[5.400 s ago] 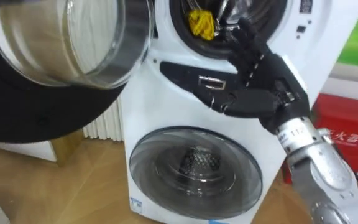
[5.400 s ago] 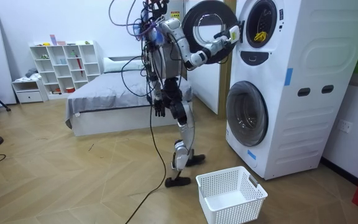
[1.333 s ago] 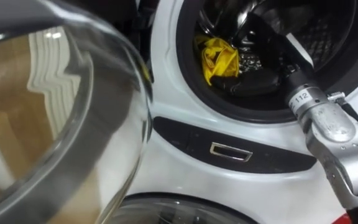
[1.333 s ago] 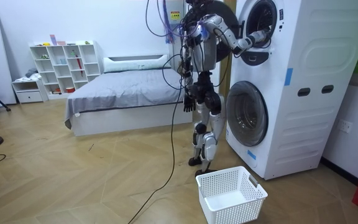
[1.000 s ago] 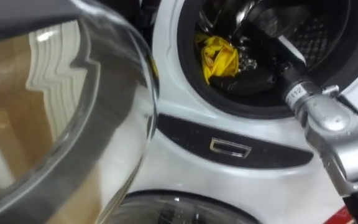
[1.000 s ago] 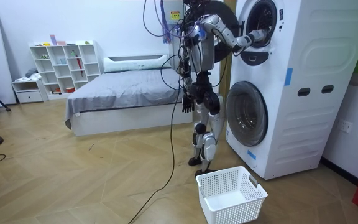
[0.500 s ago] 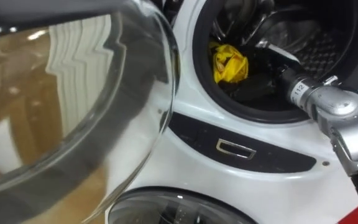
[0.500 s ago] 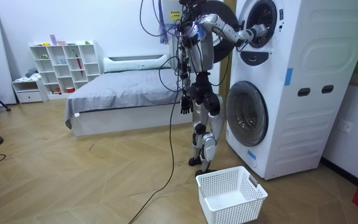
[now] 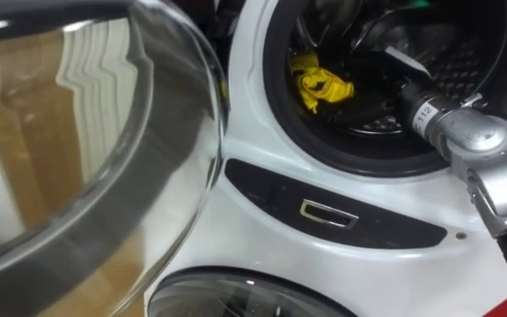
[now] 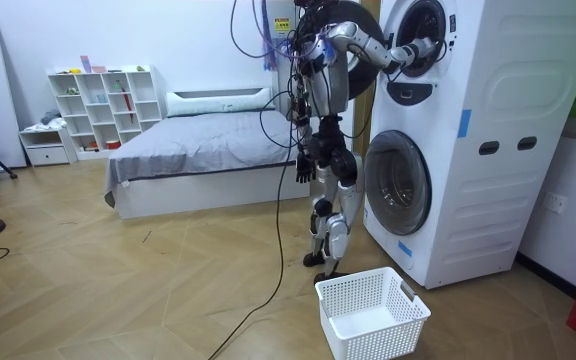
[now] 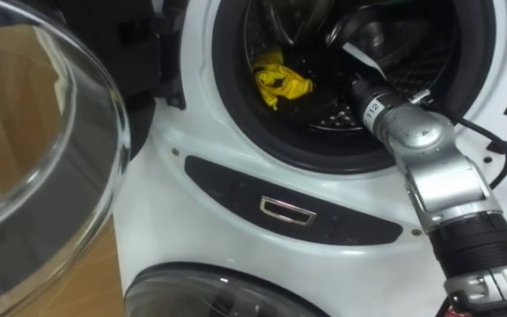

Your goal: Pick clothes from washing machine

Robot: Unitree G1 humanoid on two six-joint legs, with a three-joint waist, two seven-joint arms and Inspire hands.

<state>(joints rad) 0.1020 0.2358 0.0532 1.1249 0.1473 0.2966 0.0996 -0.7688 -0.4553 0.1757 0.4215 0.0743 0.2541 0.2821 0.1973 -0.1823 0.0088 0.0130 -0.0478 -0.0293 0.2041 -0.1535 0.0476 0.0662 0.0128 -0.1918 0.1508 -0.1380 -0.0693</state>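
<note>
A yellow cloth [image 9: 320,84] lies crumpled at the left of the upper washing machine's dark drum [image 9: 465,62]. My right arm reaches in through the round opening from the right. My right hand [image 9: 378,95] is a dark shape inside the drum, right beside the cloth, and its fingers are lost in the dark. In the room view I stand upright in front of the stacked machines [image 10: 448,140], with my right hand [image 10: 415,48] in the upper drum. My left hand [image 10: 303,168] hangs by my hip with its fingers relaxed and empty.
The upper machine's glass door [image 9: 86,150] stands swung open at my left. Below is the lower machine's shut round door [image 9: 236,295]. A white laundry basket [image 10: 371,312] sits on the wooden floor by my feet. A bed [image 10: 198,150] and a white shelf [image 10: 98,100] stand behind me.
My right arm has gone deeper into the drum since five seconds ago. In the last half second the yellow cloth has changed shape, stretched out towards my hand.
</note>
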